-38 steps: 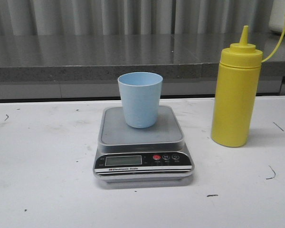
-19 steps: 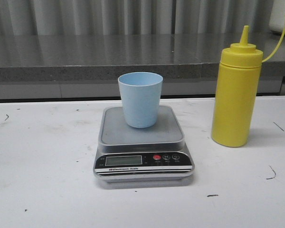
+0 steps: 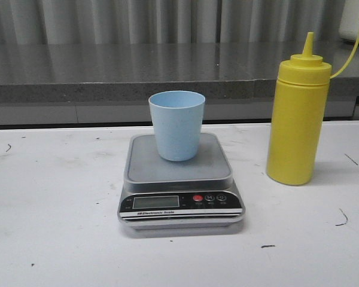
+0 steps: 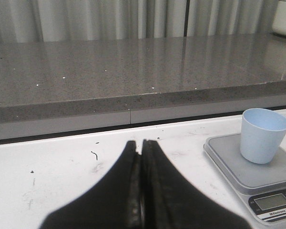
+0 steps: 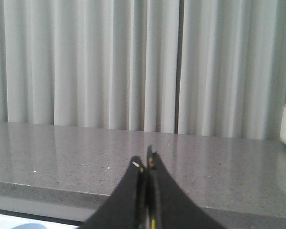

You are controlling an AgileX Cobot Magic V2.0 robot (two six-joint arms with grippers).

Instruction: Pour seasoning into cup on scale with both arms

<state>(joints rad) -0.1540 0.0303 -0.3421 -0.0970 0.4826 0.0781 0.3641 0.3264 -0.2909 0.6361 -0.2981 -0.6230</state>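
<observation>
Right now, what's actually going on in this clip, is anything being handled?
Nothing is being handled. The pale blue cup stands upright on the scale platform, and the yellow seasoning bottle stands on the white table to the scale's right, with its nozzle uncapped. The left gripper and the right gripper are shut on nothing, and neither shows in the front view. Pouring is already over.

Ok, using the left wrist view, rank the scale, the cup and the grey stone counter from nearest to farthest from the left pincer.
1. The scale: its front panel lies closest to the shut left pincer, off to the side on the white table.
2. The cup: stands on the scale's platform, a little farther back.
3. The grey stone counter: runs behind the table, farthest away.
</observation>
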